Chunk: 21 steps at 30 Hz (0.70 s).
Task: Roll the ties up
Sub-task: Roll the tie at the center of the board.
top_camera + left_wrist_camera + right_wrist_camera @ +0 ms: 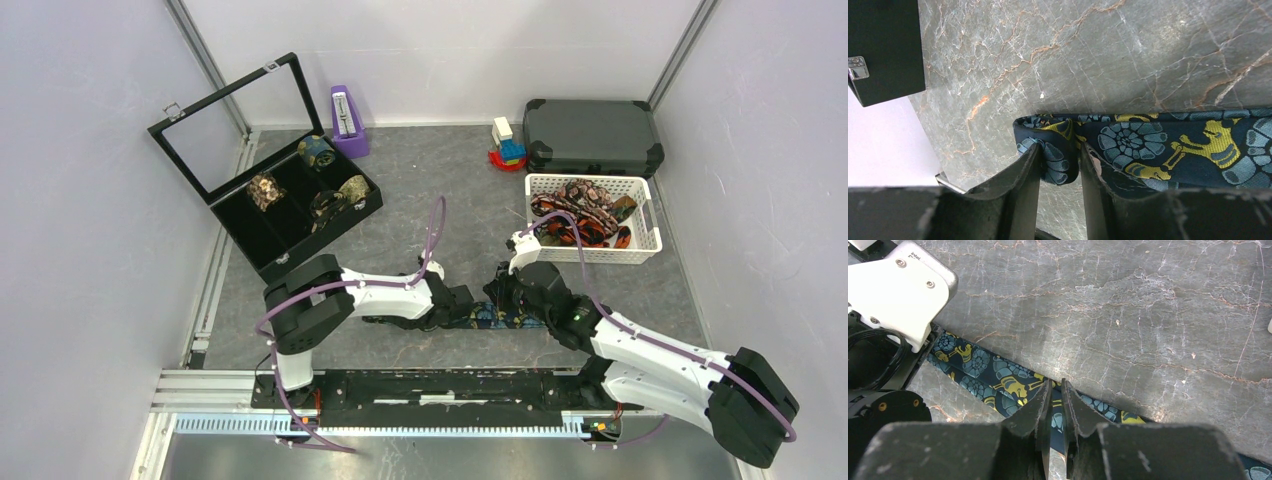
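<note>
A dark navy tie (510, 319) with blue shells and gold figures lies flat on the marble table between the two arms. In the left wrist view its end (1048, 135) is folded back on itself, and the strip (1168, 145) runs off to the right. My left gripper (1060, 150) stands open around that fold; the left finger touches the cloth, the right one stands a little off it. My right gripper (1057, 386) is shut above the tie (993, 372) further along, with nothing between its narrow jaws. From above the two grippers (470, 306) (503, 290) sit close together.
A black box (262, 262) with its lid up stands at the back left and holds rolled ties (266, 190). A white basket (590, 180) of loose ties (580, 215) sits at the back right. A dark case (592, 135), toy blocks (506, 146) and a purple object (347, 120) line the back.
</note>
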Each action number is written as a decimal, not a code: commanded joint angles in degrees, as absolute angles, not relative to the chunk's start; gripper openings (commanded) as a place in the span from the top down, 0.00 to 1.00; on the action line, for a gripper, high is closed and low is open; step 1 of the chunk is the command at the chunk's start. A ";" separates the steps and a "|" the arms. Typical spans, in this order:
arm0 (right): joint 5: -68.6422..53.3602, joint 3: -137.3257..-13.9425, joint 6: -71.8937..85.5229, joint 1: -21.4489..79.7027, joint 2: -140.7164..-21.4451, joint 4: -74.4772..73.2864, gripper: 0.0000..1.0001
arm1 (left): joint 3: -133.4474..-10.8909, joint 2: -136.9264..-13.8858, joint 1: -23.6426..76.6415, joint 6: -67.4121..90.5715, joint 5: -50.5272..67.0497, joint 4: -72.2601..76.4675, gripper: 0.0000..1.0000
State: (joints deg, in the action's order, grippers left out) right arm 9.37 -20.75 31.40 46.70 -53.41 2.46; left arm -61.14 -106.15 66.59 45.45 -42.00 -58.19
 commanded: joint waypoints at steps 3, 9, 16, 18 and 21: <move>9.87 -21.32 31.03 46.49 -53.30 3.41 0.82 | -61.59 -103.79 67.03 45.10 -37.71 -51.51 0.57; 9.14 -22.03 31.11 46.49 -54.52 3.95 0.82 | -61.26 -101.10 66.92 44.50 -37.14 -50.60 0.59; 7.85 -23.10 31.07 46.50 -56.65 5.21 0.82 | -60.68 -98.10 66.89 43.51 -36.22 -49.57 0.51; 7.57 -23.60 31.01 46.52 -57.48 5.40 0.81 | -60.74 -97.07 66.90 43.34 -35.90 -49.58 0.49; 6.76 -24.34 31.09 46.50 -58.47 6.08 0.81 | -60.87 -95.00 66.90 42.98 -35.36 -49.61 0.48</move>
